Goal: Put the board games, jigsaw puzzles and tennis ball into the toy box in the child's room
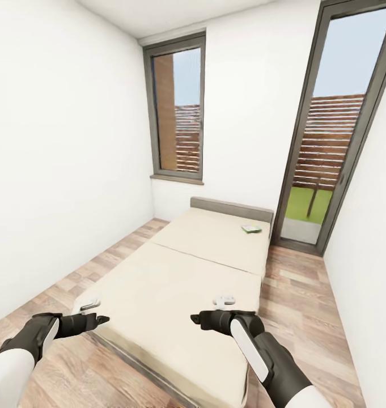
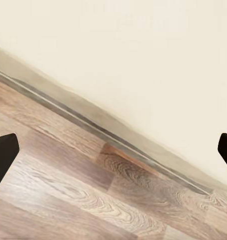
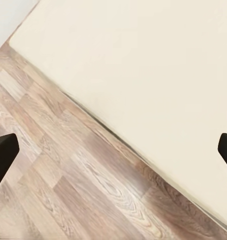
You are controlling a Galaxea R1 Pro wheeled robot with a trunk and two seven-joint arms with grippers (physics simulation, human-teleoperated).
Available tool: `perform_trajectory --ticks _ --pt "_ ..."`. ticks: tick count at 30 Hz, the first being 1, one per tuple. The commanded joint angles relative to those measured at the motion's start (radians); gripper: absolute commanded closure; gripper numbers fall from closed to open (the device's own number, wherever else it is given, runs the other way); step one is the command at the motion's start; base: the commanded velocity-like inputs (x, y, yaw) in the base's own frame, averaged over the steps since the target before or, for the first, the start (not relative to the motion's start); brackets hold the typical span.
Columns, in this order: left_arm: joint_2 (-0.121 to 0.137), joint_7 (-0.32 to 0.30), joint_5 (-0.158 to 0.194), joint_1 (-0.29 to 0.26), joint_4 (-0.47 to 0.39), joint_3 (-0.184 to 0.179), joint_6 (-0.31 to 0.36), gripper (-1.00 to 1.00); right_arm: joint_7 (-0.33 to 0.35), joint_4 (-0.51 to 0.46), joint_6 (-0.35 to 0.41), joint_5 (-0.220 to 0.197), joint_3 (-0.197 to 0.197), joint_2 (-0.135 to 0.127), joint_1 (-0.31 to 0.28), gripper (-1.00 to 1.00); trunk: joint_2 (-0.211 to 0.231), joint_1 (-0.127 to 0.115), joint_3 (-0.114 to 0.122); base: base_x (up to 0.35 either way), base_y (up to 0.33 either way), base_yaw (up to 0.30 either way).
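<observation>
The bed [image 1: 175,277] with its beige mattress and grey headboard runs away from me down the middle of the child's room. One board game [image 1: 251,229], a small green-white flat box, lies on the bed's far right corner near the headboard. My left gripper [image 1: 97,320] hovers over the bed's near left corner, my right gripper [image 1: 199,318] over the near end of the mattress. In both wrist views the black fingertips [image 2: 3,155] [image 3: 3,155] stand wide apart over mattress edge [image 2: 143,60] [image 3: 143,65] and floor, with nothing between them. The table and toy box are out of view.
White walls close in on the left and right. A tall window [image 1: 178,113] sits in the back wall, and a glass door [image 1: 334,136] stands at the back right. Strips of wood-plank floor [image 1: 306,306] run along both sides of the bed.
</observation>
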Motion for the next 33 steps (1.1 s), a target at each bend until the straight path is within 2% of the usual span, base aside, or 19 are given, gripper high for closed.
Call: perform_trajectory --ticks 1,11,33 --pt "-0.001 -0.007 -0.010 -0.001 -0.001 0.008 0.005 -1.00 -0.009 -0.001 0.002 -0.010 0.002 0.000 0.000 -1.00 -0.001 0.000 -0.002 0.000 -0.010 0.220" --pt "-0.001 -0.007 -0.009 -0.001 -0.001 0.008 0.005 -1.00 -0.009 -0.001 0.002 -0.008 0.004 -0.001 0.000 -1.00 -0.001 0.000 -0.010 0.000 -0.102 0.242" --pt "-0.001 -0.007 -0.009 -0.001 -0.001 0.008 0.005 -1.00 -0.009 -0.001 0.002 -0.007 0.007 -0.002 0.000 -1.00 -0.001 0.000 -0.011 0.000 -0.042 0.278"
